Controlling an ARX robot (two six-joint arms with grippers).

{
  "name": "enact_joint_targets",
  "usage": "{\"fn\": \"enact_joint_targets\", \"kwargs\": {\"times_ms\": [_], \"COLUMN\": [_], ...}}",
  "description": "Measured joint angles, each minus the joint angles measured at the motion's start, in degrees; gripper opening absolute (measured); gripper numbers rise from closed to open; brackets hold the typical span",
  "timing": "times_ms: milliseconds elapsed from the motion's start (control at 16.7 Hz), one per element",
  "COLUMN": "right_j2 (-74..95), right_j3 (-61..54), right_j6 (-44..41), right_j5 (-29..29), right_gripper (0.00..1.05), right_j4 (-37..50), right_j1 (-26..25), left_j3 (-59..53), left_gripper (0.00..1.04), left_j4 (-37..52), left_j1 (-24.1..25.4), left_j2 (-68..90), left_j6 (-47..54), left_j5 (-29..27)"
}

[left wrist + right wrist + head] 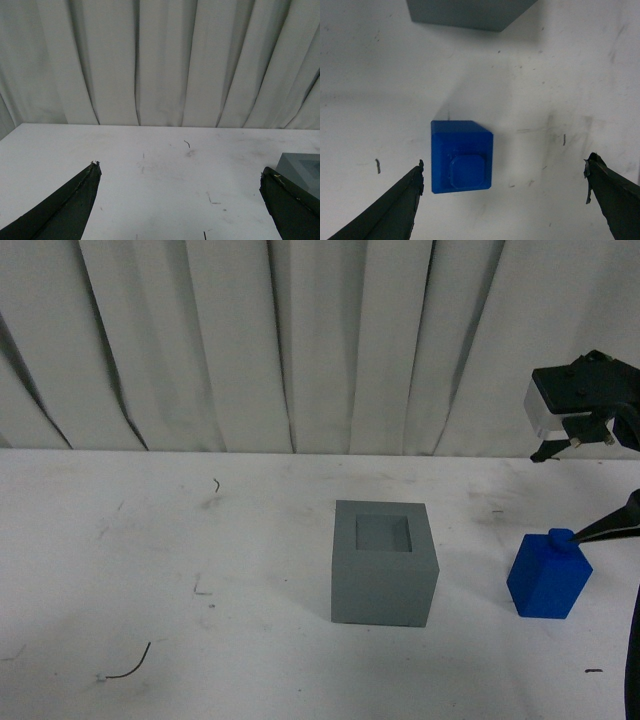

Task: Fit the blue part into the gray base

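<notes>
The right gripper is held spread wide above the blue part, seemingly to straddle it for a grasp; nothing is gripped. The part stands on the table, knob up, right of the gray base and apart from it. A matte, bright blue block is seen. The left gripper is open too, held aside.

bare table rings the blue part; gray base stands well apart.

Probably a lab, white curtain, scuffed tabletop
</notes>
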Motion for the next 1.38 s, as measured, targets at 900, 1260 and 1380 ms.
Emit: {"fn": "enact_joint_targets", "kwargs": {"times_ms": [900, 1260, 1380], "right_j2": [8.55, 9.27, 9.27], "right_j3": [2.38, 2.38, 2.29], "right_j6": [1.46, 2.12, 2.29], "right_j5": [8.63, 9.25, 9.31], "right_gripper": [0.98, 0.98, 0.98], "right_j4": [-3.06, -1.68, -1.38], "right_j1": [1.84, 1.73, 1.44], "left_j3": [0.0, 0.0, 0.0], "left_gripper": [0.98, 0.98, 0.98], "left_j4": [0.0, 0.0, 0.0], "left_j1": [0.0, 0.0, 0.0], "left_j2": [0.0, 0.0, 0.0], "left_j6": [0.02, 0.0, 0.0], "left_j5": [-0.02, -0.02, -0.02]}}
